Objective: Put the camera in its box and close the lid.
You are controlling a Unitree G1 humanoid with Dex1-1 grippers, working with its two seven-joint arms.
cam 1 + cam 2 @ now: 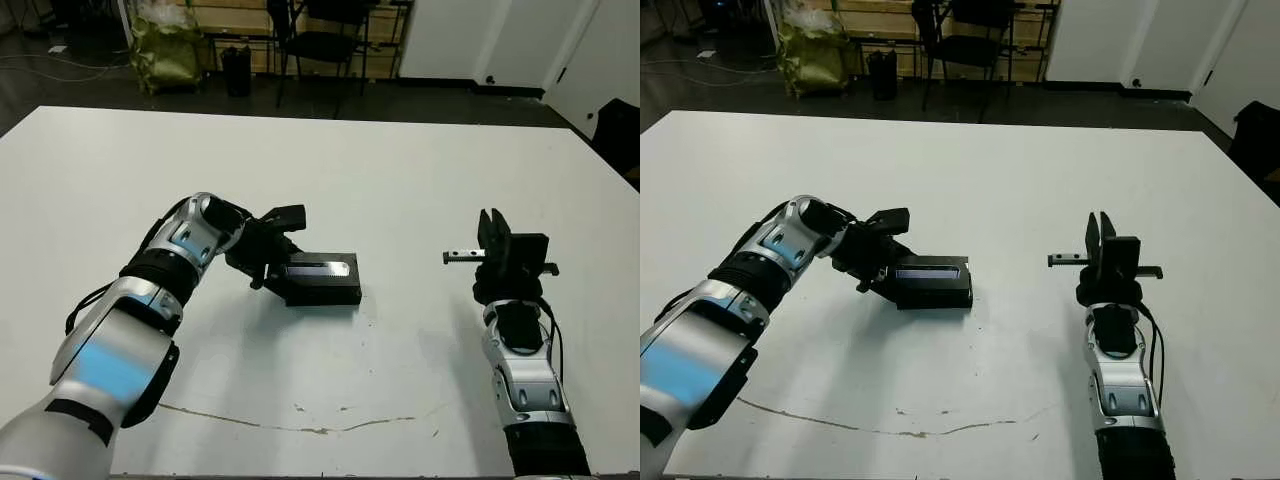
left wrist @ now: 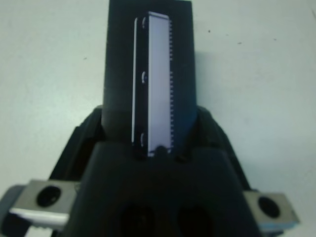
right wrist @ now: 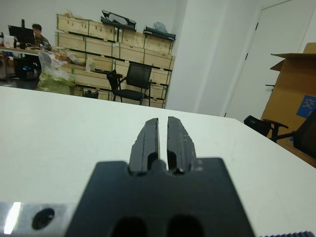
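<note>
A: Lid status?
B: Lid point(image 1: 322, 277) is on, flat black cover with a pale glossy stripe along its top, lying flat just left of frame centre, long side roughly across the frame.
A: Box and camera?
B: Both hidden under the lid; can't see either, only black side walls below the cover.
</note>
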